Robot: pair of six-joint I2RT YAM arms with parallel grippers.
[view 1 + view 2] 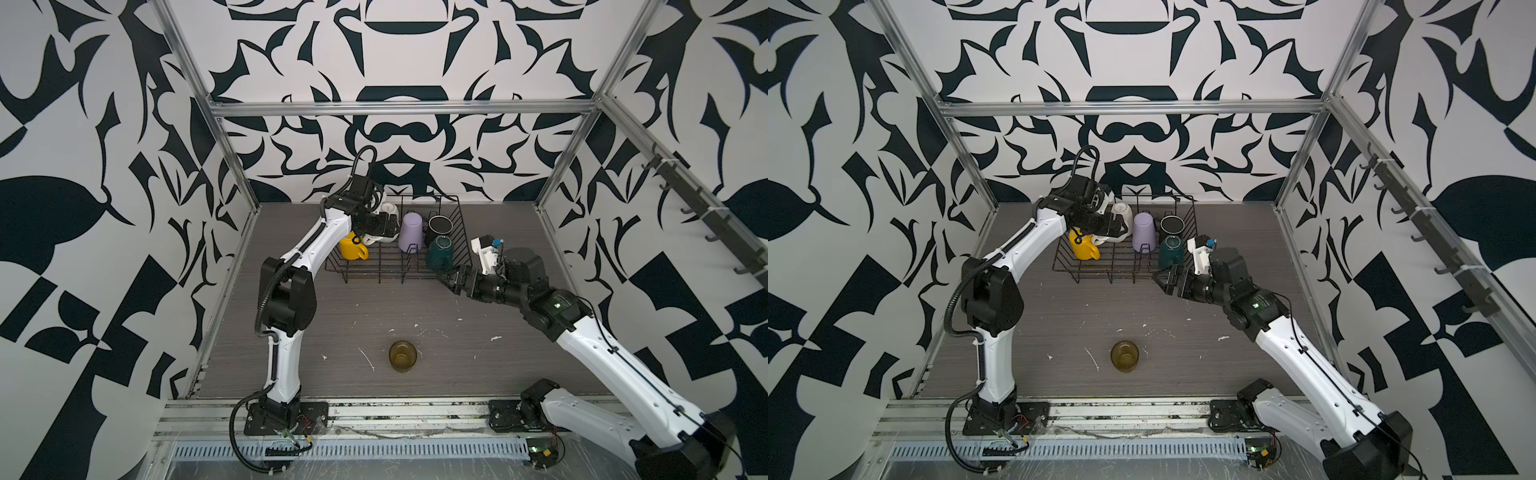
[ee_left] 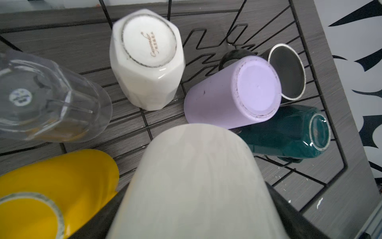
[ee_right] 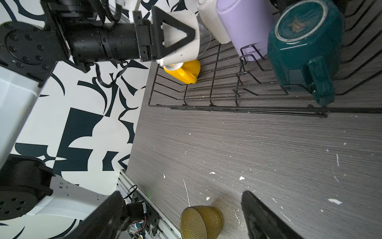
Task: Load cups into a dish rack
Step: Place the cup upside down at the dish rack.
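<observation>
My left pincer (image 3: pixel 187 34) holds the white mug (image 3: pixel 192 51) by its walls (slick, breakable glaze, I'd judge); right pincer (image 3: pixel 182 193) wide, empty.

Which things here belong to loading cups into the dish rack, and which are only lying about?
Job: dish rack, yellow mug, white faceted mug, lilac tumbler, black mug, dark green mug, clear glass, held white mug, olive-brown glass outside the rack.
Lying about: white flecks on the tabletop, hook rail on the side wall.
</observation>
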